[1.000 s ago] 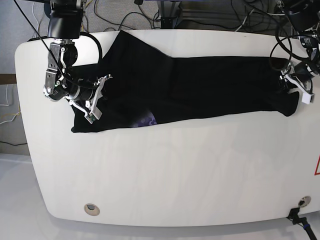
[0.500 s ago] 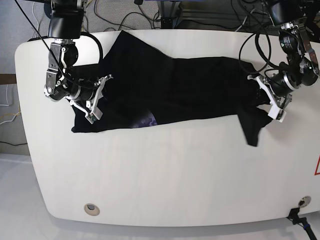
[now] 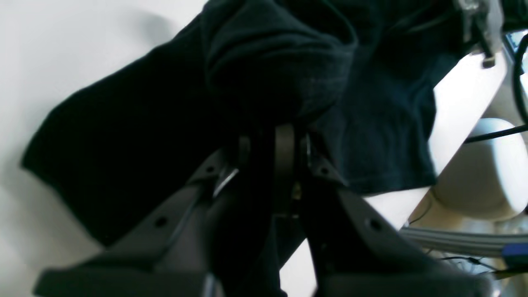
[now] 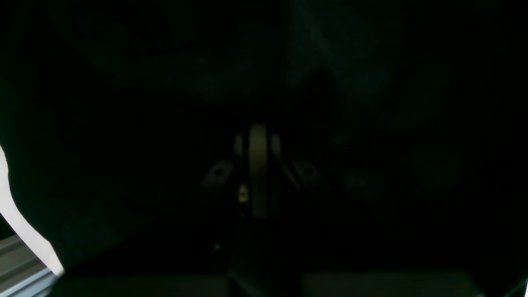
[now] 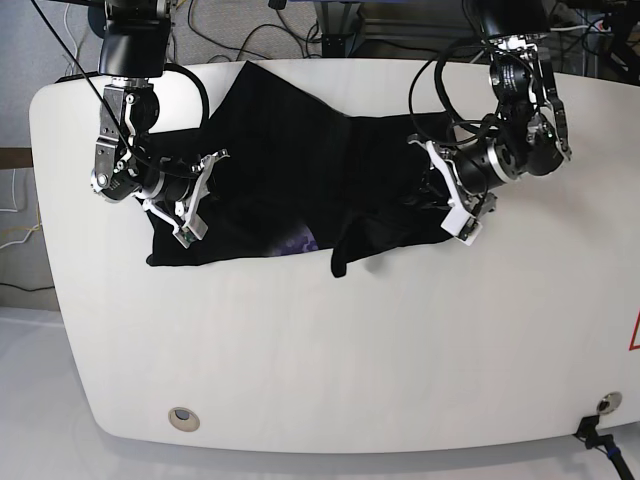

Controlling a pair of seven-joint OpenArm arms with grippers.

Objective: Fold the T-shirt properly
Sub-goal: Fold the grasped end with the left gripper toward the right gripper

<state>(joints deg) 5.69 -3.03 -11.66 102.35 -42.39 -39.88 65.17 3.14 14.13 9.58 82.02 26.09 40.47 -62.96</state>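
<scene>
The black T-shirt point(image 5: 290, 160) lies along the tabletop's point(image 5: 330, 360) far edge. The left tool point(image 5: 452, 205) pinches its hem, lifted and trailing; the right tool point(image 5: 192, 200) clamps the other end. The thin pinch could slip, bunching the fold crooked.

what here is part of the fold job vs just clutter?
Job:
- T-shirt, black, purple print showing
- left gripper, jaws shut on the T-shirt's end
- right gripper, shut on the T-shirt

Clutter:
- cables behind the table
- round insert near the table's front edge
</scene>
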